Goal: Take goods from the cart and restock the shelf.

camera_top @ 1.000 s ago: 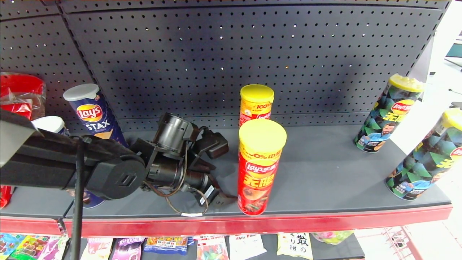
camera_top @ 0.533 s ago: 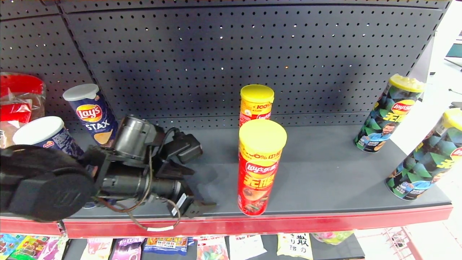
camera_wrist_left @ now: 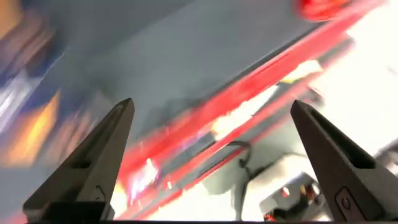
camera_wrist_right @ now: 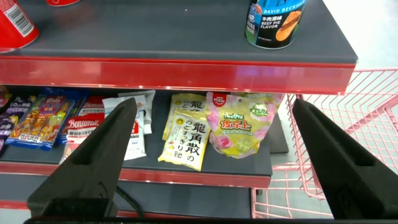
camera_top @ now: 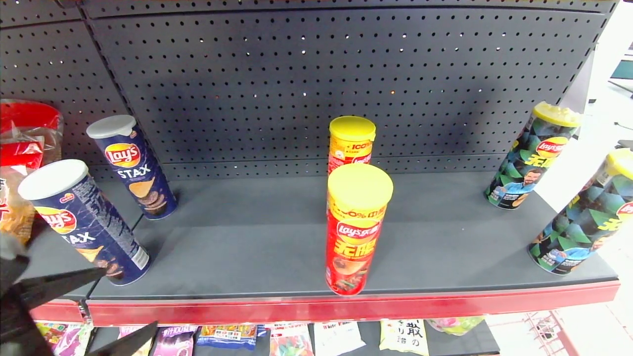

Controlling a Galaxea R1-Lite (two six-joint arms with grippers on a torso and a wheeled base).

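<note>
Left claw [camera_top: 129, 296] hangs wide open and empty just off the front lip of the shelf [camera_top: 257, 237], well to the left of the front red can [camera_top: 358, 227] and lower than its base. Right claw [camera_wrist_right: 212, 102] is spread open too, holding nothing, below that can and to its right, facing the packets [camera_wrist_right: 193, 134] on the lower shelf [camera_wrist_right: 242, 165]. A pink wire cart [camera_wrist_right: 354, 124] stands further right, below shelf level.

The front red can stands upright near the shelf's front edge, with a second red can [camera_top: 350, 141] directly behind it; whether they touch cannot be told. Well to its left stand a front blue can [camera_top: 84, 222], near the left claw's upper finger, and a rear blue can [camera_top: 131, 165] further back. Well to its right stand a rear patterned can [camera_top: 536, 155] and a front patterned can [camera_top: 583, 217], both yellow-lidded.
</note>
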